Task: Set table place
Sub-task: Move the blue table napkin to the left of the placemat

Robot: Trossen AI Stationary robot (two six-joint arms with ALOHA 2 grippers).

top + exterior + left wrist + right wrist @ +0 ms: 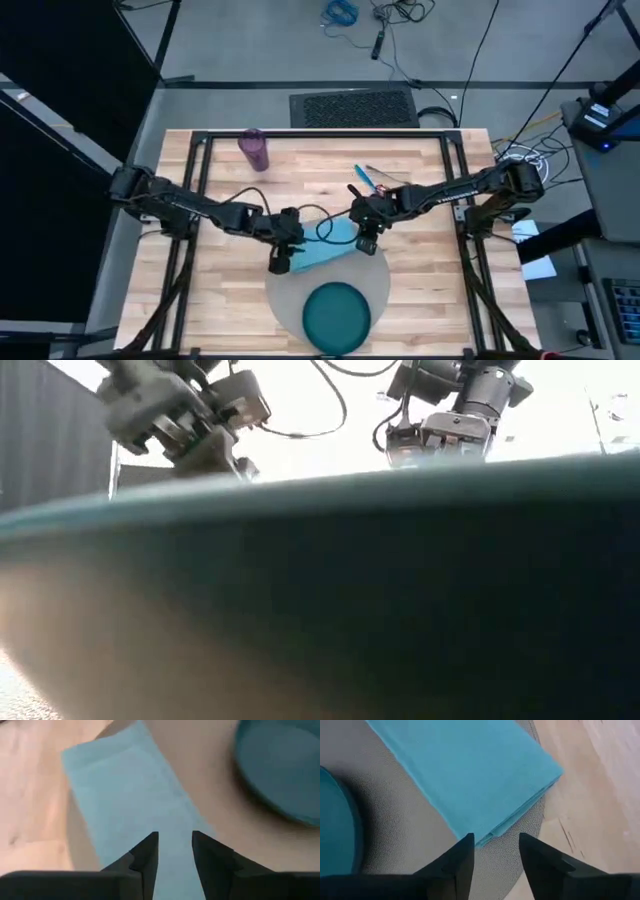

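While both arms reached in over the middle of the table (420, 290), the light-blue napkin (325, 248) lay folded across the far edge of the round grey-beige mat (378, 272), partly on the wood; the teal plate (336, 312) sat on the mat nearer the front edge, apart from the napkin; the left gripper (175, 851) hung just above the napkin's left end, its fingers a narrow gap apart and empty; the right gripper (496, 854) hovered over the napkin's right corner at the mat's rim, fingers likewise slightly parted with nothing between them; the purple cup (253, 149) stood upright near the far left corner, and the teal-handled cutlery (366, 179) lay on the wood beyond the right gripper.
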